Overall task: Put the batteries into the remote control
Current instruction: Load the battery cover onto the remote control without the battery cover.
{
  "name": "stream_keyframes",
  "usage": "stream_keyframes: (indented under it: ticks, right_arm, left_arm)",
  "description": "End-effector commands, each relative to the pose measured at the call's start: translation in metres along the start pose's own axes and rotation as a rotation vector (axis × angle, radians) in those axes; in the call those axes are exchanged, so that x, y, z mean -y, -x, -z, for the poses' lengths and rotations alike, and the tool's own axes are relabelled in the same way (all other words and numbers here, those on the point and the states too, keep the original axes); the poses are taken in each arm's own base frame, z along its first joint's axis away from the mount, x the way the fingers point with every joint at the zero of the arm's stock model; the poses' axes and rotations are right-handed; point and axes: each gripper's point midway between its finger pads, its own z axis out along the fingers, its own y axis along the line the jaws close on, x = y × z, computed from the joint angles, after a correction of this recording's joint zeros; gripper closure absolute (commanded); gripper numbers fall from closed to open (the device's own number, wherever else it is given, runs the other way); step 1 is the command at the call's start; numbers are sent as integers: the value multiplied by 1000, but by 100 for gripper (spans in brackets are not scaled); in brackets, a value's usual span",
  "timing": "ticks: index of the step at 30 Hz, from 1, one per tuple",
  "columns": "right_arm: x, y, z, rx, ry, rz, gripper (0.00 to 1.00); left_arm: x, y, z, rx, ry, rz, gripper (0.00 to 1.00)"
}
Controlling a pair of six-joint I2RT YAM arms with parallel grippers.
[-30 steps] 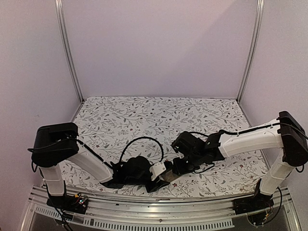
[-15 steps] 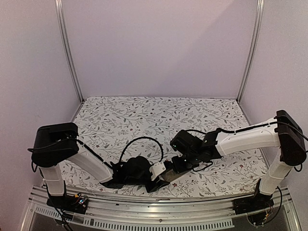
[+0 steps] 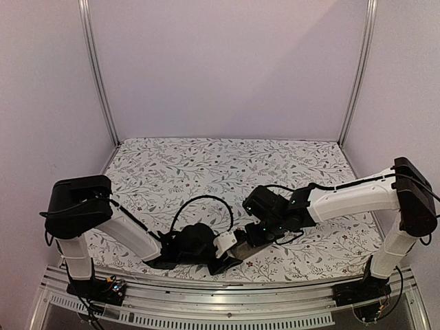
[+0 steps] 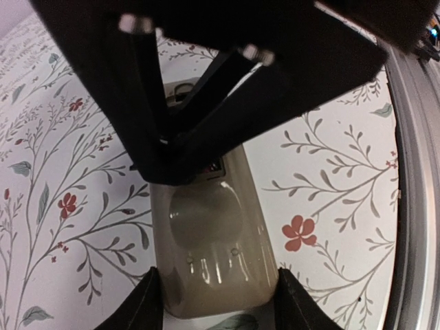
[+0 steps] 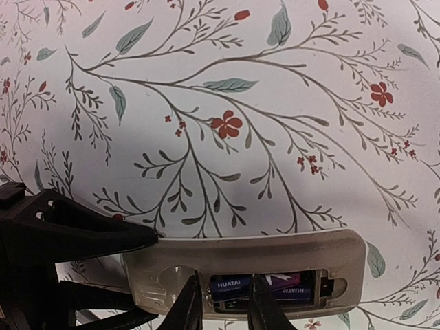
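Bottom centre, right-wrist view: my slightly spread right gripper (image 5: 225,306) hovers over batteries (image 5: 235,283) lying left-right in remote control (image 5: 275,254) pinched by left gripper (image 4: 218,306).

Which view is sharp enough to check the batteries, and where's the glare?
Right wrist: sharp, print on the batteries legible inside the remote. Left wrist: glare streaks on the remote's glossy back, right end effector a dark silhouette. Top: evenly lit, distant.

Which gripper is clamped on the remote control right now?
The left gripper: its fingers press both sides of the remote control, tan-grey back up. The right gripper is poised over the batteries in the recess.
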Motion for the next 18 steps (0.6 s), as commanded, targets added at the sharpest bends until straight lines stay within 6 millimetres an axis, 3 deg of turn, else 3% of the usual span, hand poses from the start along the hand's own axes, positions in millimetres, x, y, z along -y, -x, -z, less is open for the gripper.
stream_keyframes:
  ticks: [1,18]
  right_arm:
    - [-18,-6,-7,-30,78,26,76]
    - [-11,-14,-13,-17,54,72,78]
  left_arm:
    - [0,-34,-1,-108,14,-27,56]
    - [-3,-34,0,-105,22,0,56]
